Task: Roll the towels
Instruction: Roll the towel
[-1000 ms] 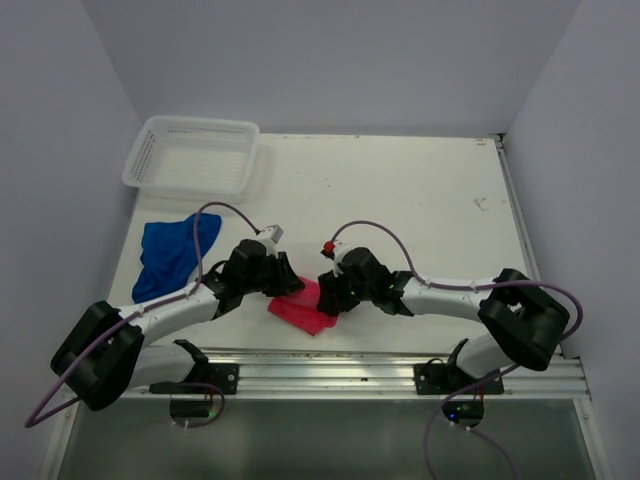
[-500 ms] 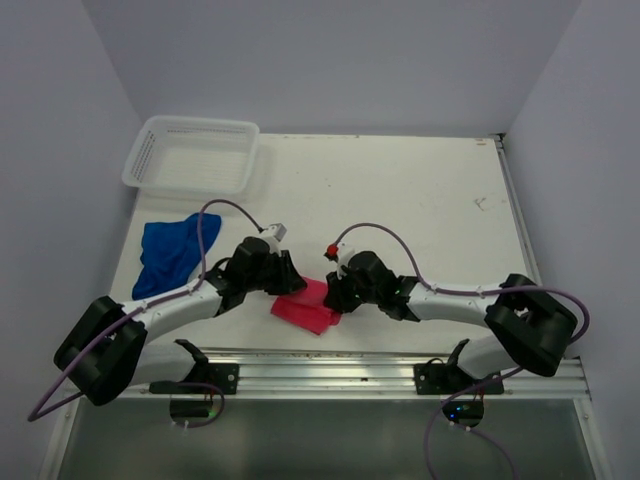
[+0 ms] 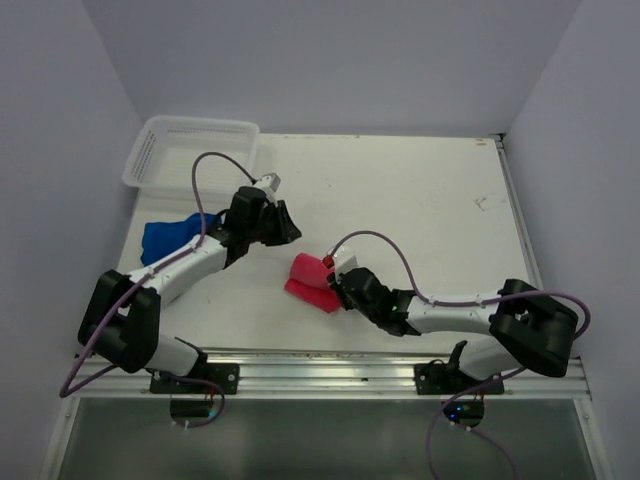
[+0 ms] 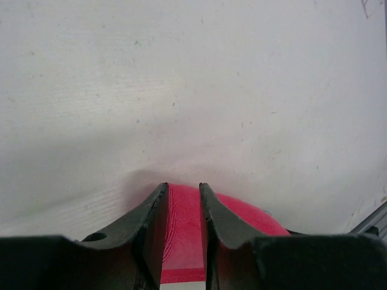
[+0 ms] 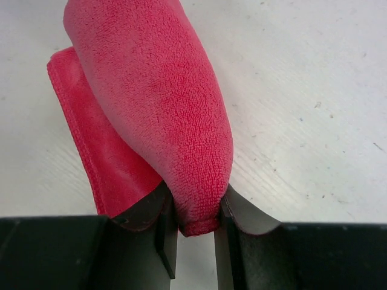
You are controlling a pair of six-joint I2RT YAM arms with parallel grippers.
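Right gripper [image 5: 196,196] tight on pink-red towel [image 5: 157,103] (rolled end); blue towel [image 3: 165,240] aside

No legible text, label, brand, number or sign in any view. Only a faint scribble [image 3: 481,203] on the table [image 3: 400,190] toward its far right corner, too small to read.
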